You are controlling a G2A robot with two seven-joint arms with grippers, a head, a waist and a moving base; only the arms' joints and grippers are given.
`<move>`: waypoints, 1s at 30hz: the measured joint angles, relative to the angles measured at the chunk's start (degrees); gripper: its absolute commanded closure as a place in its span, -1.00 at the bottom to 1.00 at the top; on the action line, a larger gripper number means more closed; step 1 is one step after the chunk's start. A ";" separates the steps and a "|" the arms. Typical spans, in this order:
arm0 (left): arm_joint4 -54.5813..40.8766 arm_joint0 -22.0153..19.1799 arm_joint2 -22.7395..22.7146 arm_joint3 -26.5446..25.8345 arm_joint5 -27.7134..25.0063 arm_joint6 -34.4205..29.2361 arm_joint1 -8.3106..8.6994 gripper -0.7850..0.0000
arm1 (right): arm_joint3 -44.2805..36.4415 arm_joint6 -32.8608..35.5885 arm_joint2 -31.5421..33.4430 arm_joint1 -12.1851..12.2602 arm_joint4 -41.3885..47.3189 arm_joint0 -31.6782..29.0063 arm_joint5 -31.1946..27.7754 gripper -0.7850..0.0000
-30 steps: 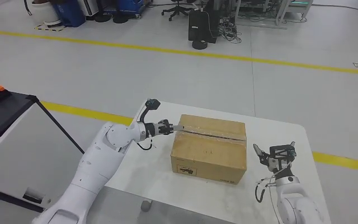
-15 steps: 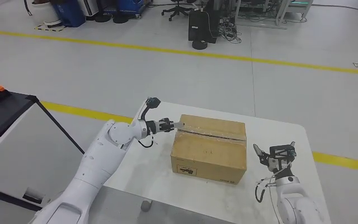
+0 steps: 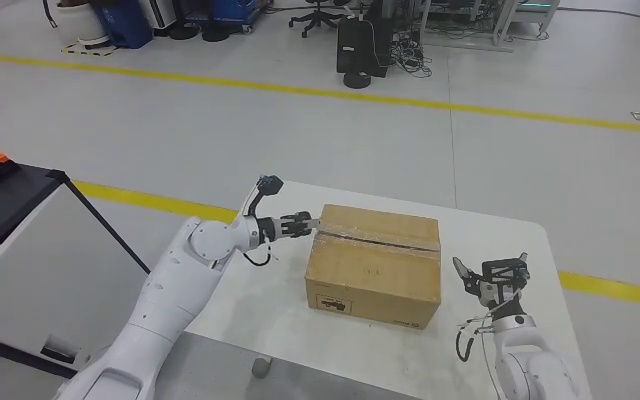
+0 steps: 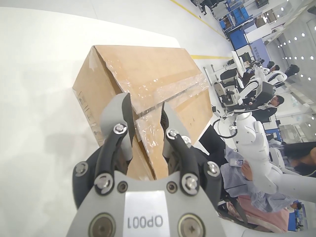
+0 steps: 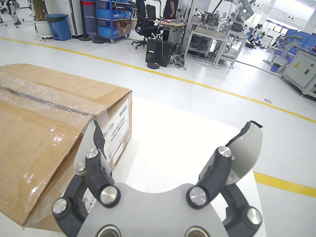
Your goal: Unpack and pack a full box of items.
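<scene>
Top view: the box sits shut in the middle of the white table, long side across, with clear tape running along its top seam from end to end.

In the left wrist view the tape is wrinkled and carries on over the near end of the box and down its end face. The left gripper is at that end, level with the top edge. Its fingers are a little apart, with the taped seam showing in the gap between them. Whether they touch the tape or the cardboard cannot be told.

In the right wrist view the other end of the box carries a white label, and the tape over that corner is loose and crumpled. The right gripper hangs over the table just beside that end, clear of the box, with its fingers spread wide and nothing between them.

On the floor beyond the table, a yellow line runs across.
</scene>
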 measured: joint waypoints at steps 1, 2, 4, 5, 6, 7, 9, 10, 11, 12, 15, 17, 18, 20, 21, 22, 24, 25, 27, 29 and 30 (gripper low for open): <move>-0.04 0.14 -0.20 -0.17 0.02 0.02 0.08 0.55 | 0.00 0.00 0.00 0.00 0.00 0.00 0.00 -1.00; -0.04 0.33 -0.43 -0.40 0.07 0.03 0.17 0.59 | 0.00 0.00 0.00 0.00 0.00 0.00 0.00 -1.00; 0.08 0.59 -0.71 -0.75 0.20 0.08 0.31 0.74 | 0.00 0.00 0.00 0.00 0.00 0.00 0.00 -1.00; 0.18 0.76 -0.84 -1.02 0.30 0.10 0.38 0.78 | 0.00 0.00 0.00 0.00 0.00 0.00 0.00 -1.00; 0.14 0.90 -0.93 -1.23 0.35 0.09 0.43 1.00 | 0.00 0.00 0.00 0.00 0.00 0.00 0.00 -1.00; -0.03 1.03 -1.03 -1.46 0.39 0.04 0.48 1.00 | 0.00 0.00 0.00 0.00 0.00 0.00 0.00 -1.00; -0.38 1.29 -1.19 -2.01 0.52 -0.21 0.57 1.00 | 0.00 0.00 0.00 0.00 0.00 0.00 0.00 -1.00; -0.41 1.37 -1.23 -2.27 0.60 -0.33 0.60 1.00 | 0.00 0.00 0.00 0.00 0.00 0.00 0.00 -1.00; -0.45 1.48 -1.25 -2.62 0.71 -0.48 0.65 1.00 | 0.00 0.00 0.00 0.00 0.00 0.00 0.00 -1.00; -0.48 1.56 -1.26 -2.85 0.82 -0.57 0.68 1.00 | 0.00 0.00 0.00 0.00 0.00 0.00 0.00 -1.00; -0.47 1.74 -1.17 -3.75 1.47 -1.02 0.76 1.00 | 0.00 0.00 0.00 0.00 0.00 0.00 0.00 -1.00; -1.44 1.92 -1.22 -4.76 2.13 -1.72 0.79 1.00 | 0.00 0.00 0.00 0.00 0.00 0.00 0.00 -1.00; -1.97 2.00 -1.31 -5.28 2.47 -2.14 0.82 1.00 | 0.00 0.00 0.00 0.00 0.00 0.00 0.00 -1.00; -3.42 2.23 -1.69 -6.92 3.10 -3.03 0.91 1.00 | 0.00 0.00 0.00 0.00 0.00 0.00 0.00 -1.00; -4.21 2.41 -1.92 -7.90 3.08 -3.40 0.96 1.00 | 0.00 0.00 0.00 0.00 0.00 0.00 0.00 -1.00; -5.04 2.64 -2.18 -9.00 2.90 -3.81 1.02 1.00 | 0.00 0.00 0.00 0.00 0.00 0.00 0.00 -1.00; -7.30 3.30 -3.05 -11.73 2.72 -4.94 1.23 1.00 | 0.00 0.00 0.00 0.00 0.00 0.00 0.00 -1.00; -7.91 3.53 -3.45 -12.95 2.97 -5.46 1.35 1.00 | 0.00 0.00 0.00 0.00 0.00 0.00 0.00 -1.00; -8.83 3.97 -4.26 -16.04 4.08 -6.53 1.62 1.00 | 0.00 0.00 0.00 0.00 0.00 0.00 0.00 -1.00; -10.79 4.27 -4.91 -19.12 5.59 -7.44 1.76 1.00 | 0.00 0.00 0.00 0.00 0.00 0.00 0.00 -1.00; -11.86 4.28 -5.08 -20.28 6.28 -7.88 1.79 1.00 | 0.00 0.00 0.00 0.00 0.00 0.00 0.00 -1.00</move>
